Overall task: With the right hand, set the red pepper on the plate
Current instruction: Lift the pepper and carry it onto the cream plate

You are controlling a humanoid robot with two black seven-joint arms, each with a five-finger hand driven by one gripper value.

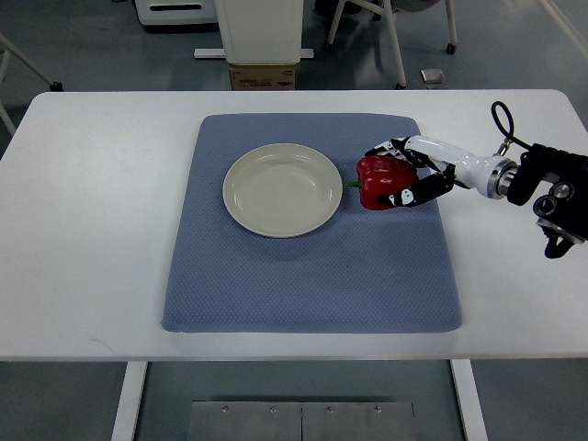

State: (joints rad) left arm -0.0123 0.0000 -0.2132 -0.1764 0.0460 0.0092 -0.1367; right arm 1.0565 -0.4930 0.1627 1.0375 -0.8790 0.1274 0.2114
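Note:
A red pepper with a green stem pointing left is held just above the blue mat, right of the cream plate. My right hand reaches in from the right edge, its white and black fingers curled around the pepper's right side. The plate holds nothing. The left arm does not show.
The blue mat covers the middle of the white table. Beyond the table's far edge stand a cardboard box, a white machine base and chair legs on the floor.

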